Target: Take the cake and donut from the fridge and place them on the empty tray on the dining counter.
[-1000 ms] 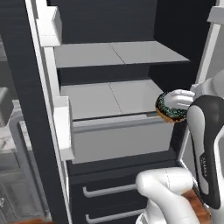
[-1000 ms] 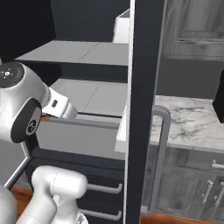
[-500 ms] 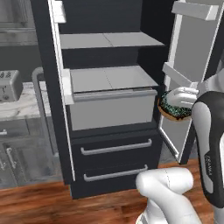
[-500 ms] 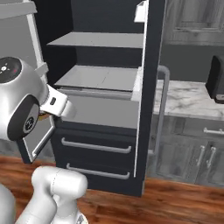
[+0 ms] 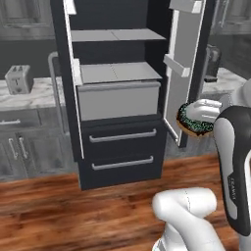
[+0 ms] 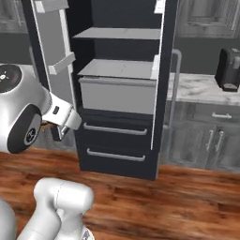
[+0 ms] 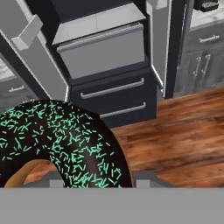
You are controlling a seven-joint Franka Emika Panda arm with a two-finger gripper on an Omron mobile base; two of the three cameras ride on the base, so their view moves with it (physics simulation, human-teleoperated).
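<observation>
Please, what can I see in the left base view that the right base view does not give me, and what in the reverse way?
The left base view gives the donut with dark frosting and green sprinkles, held at the gripper, and a toaster on the wall counter. Both views give a dark appliance on the marble counter at right. Both give the open fridge, its grey shelves, two lower drawers and the wood floor.

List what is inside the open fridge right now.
The fridge shows two bare light grey shelves and a closed grey drawer; the drawer's contents are hidden. The donut is outside, in the gripper.
</observation>
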